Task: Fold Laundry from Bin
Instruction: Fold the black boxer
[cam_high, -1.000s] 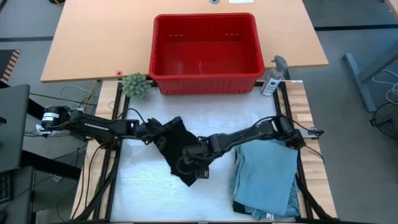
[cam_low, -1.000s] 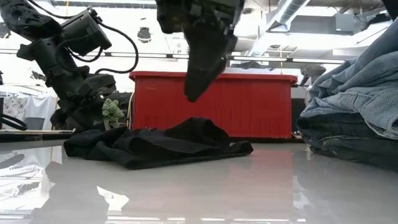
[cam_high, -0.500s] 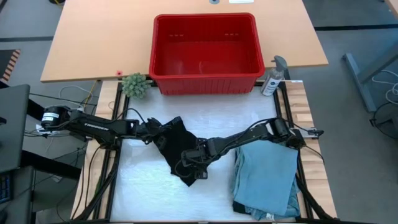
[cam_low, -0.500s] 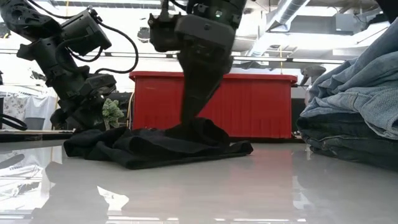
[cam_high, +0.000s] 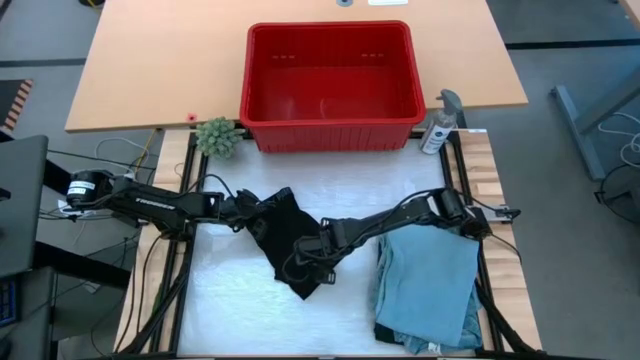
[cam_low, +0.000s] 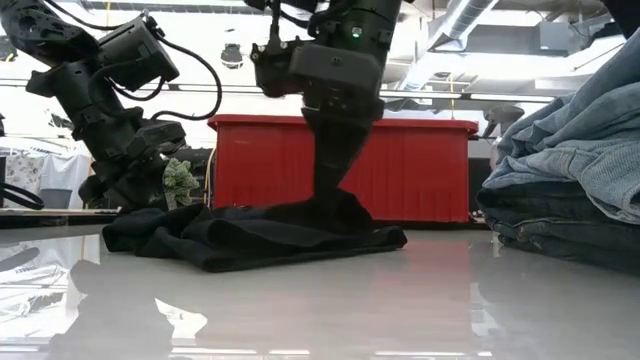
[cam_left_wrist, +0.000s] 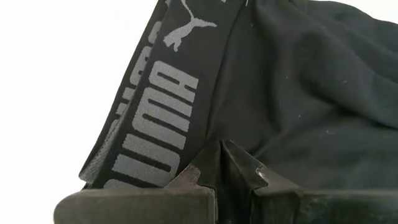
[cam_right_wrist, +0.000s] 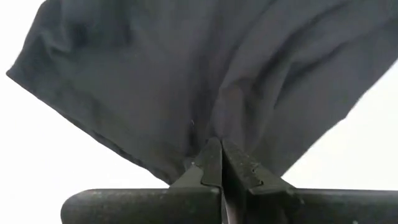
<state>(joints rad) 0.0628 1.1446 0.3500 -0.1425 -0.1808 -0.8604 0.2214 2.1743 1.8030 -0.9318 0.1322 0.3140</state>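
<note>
A small black garment (cam_high: 285, 243) with a lettered waistband (cam_left_wrist: 155, 93) lies crumpled on the white table between my two grippers. My left gripper (cam_high: 247, 212) is shut on its left end. My right gripper (cam_high: 306, 264) stands over its near part and is shut on the cloth (cam_low: 335, 200). The red bin (cam_high: 330, 85) stands at the far edge with nothing showing inside it. A pile of light blue denim pieces (cam_high: 428, 285) rests on the table's right side. My left gripper pinches the black garment beside its waistband (cam_left_wrist: 208, 155) between its two fingers. It comes slanting down from the table's left. The garment lies on the table. My right gripper pinches a raised pucker of the black cloth (cam_right_wrist: 214, 134) between its fingertips, from above and pointing steeply down. Creases run toward the fingers. The rest of the garment lies on the table.
A spray bottle (cam_high: 440, 122) stands right of the bin and a small green plant (cam_high: 216, 136) left of it. The denim pile (cam_low: 570, 190) rises high on the right in the low view. White table surface (cam_high: 240, 310) lies bare at the near left.
My right gripper has come down onto the black garment and shut on the cloth. The garment has stayed on the table.
</note>
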